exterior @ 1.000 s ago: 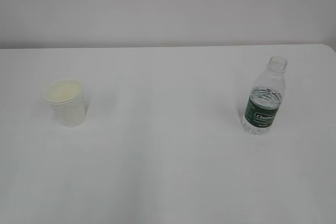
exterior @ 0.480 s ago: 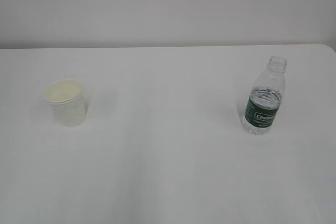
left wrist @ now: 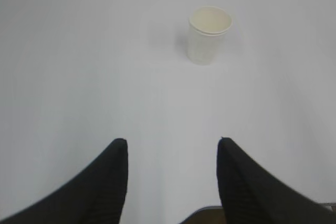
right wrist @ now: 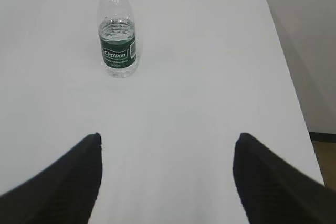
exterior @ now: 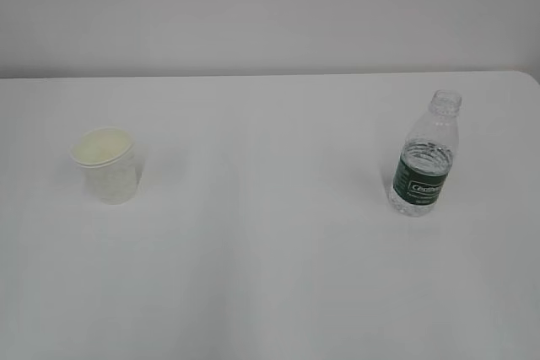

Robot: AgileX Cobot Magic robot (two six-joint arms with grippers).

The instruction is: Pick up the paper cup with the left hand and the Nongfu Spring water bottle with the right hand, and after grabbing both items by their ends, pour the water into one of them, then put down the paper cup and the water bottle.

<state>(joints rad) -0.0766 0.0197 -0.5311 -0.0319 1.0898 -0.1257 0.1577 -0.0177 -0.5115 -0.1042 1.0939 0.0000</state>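
Note:
The white paper cup (exterior: 105, 165) stands upright on the left of the table; the left wrist view shows this cup (left wrist: 208, 34) far ahead, slightly to the right. My left gripper (left wrist: 173, 141) is open and holds nothing. The C'estbon water bottle (exterior: 424, 156), clear with a dark green label and no cap, stands upright on the right with water in its lower part. The right wrist view has the bottle (right wrist: 117, 28) far ahead to the left. My right gripper (right wrist: 168, 136) is open wide and holds nothing. Neither arm shows in the exterior view.
The white table (exterior: 270, 250) ends at a back edge before a pale wall. Its right edge (right wrist: 286, 66) runs close to the bottle's right, with floor beyond.

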